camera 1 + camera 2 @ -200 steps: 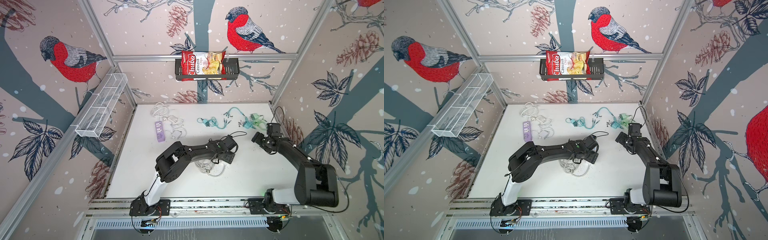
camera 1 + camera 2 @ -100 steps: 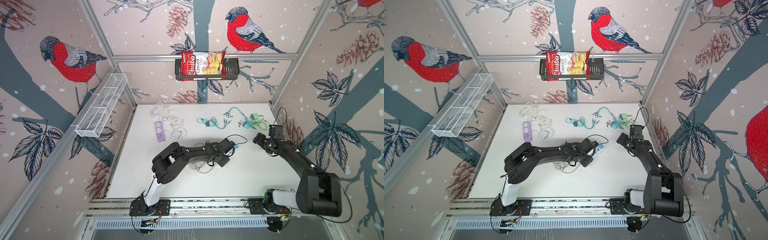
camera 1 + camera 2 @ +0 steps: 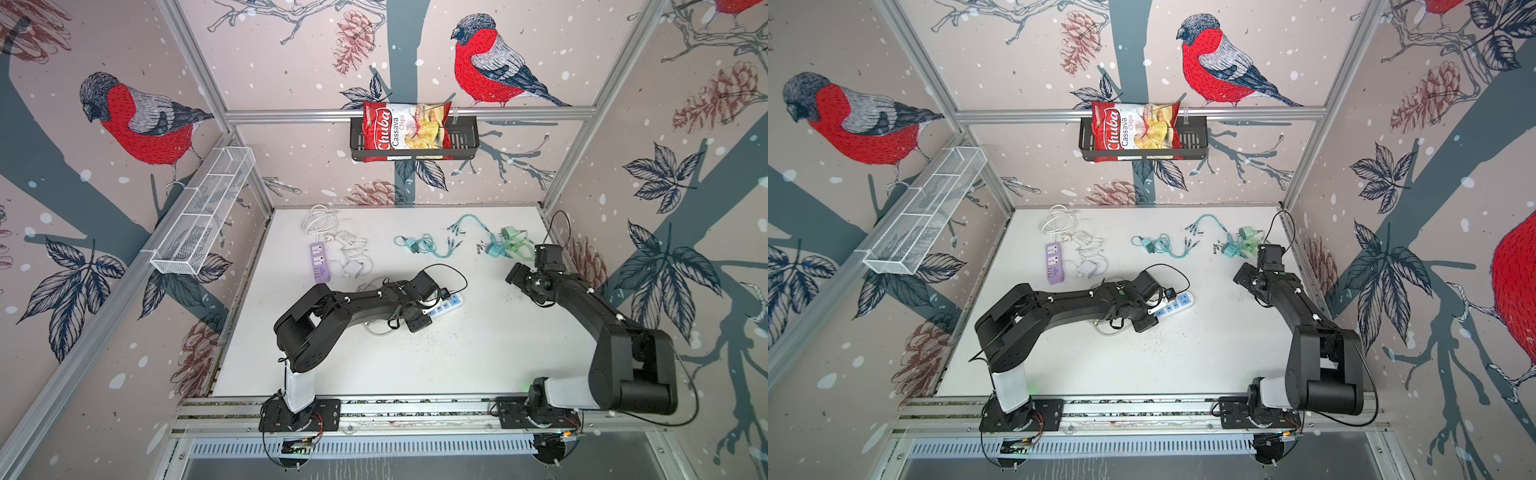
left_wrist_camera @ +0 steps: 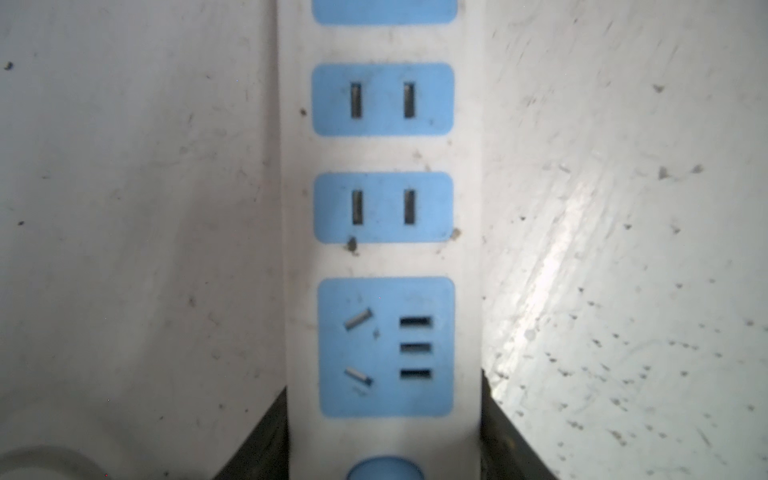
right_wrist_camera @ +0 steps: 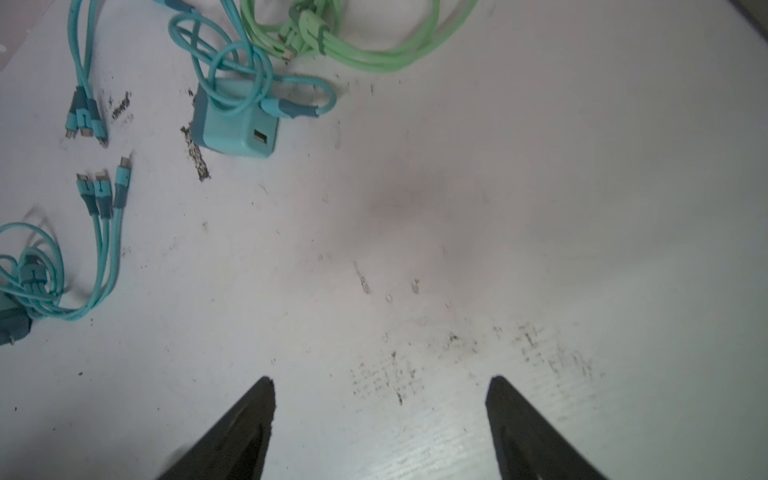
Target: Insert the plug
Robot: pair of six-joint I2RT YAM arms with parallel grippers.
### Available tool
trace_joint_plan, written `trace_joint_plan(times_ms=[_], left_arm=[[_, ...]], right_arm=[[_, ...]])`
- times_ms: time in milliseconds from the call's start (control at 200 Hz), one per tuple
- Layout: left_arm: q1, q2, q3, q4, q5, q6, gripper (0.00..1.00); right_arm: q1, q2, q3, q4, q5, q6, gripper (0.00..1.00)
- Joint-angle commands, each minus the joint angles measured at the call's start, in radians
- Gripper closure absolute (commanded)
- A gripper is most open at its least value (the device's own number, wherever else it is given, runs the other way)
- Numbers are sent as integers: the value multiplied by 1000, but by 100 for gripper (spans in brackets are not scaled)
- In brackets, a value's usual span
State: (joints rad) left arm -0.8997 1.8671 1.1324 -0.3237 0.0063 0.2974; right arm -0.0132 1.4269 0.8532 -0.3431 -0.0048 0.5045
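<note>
Left wrist view: left jaws clamp the power strip (image 4: 382, 249), visible sockets empty; right jaws gape empty near the teal charger (image 5: 237, 124); pickup and insertion remain.

top views: overhead, share whole table (image 3: 457, 361) | wrist views: close, downward

Both top views were bright and evenly lit from overhead, with only faint, soft shadows on the white surface (image 3: 478, 353), and the wide lens made the aluminium frame posts (image 3: 195, 66) splay toward the corners. The left wrist view was soft and out of focus across the white power strip with blue socket panels (image 4: 382, 257), with a glare streak on the scuffed surface beside it. The right wrist view was sharper at the teal charger cube (image 5: 237, 124), though the black fingers (image 5: 249, 424) of the right claw (image 5: 380, 379) blurred at the near edge.
</note>
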Motion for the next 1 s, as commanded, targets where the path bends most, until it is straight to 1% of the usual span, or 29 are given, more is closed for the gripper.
trace_joint_plan(times_ms=[0, 155, 290, 400, 535, 635, 800, 945, 995], left_arm=[[2, -9, -16, -75, -33, 50, 43], [2, -23, -34, -102, -81, 34, 36], [4, -25, -49, -103, -120, 33, 33], [5, -29, -55, -98, -108, 24, 31], [14, -64, -56, -99, -119, 5, 29], [25, -112, -50, -97, -138, -4, 28], [50, -202, -45, -55, -278, -54, 27], [92, -268, -29, -47, -288, -77, 27], [104, -288, -36, -26, -321, -85, 25]], right_arm=[[35, 59, 70, 13, 51, 31, 20], [118, 187, 196, 23, 88, 48, 20], [200, 320, 335, 1, 118, 35, 21], [248, 410, 430, 1, 111, 11, 21], [318, 498, 536, 1, 124, -42, 21], [347, 562, 611, 1, 92, -34, 22], [386, 681, 732, 2, 30, 31, 24], [424, 773, 824, 24, -13, 53, 25], [435, 799, 854, 24, -22, 59, 25]])
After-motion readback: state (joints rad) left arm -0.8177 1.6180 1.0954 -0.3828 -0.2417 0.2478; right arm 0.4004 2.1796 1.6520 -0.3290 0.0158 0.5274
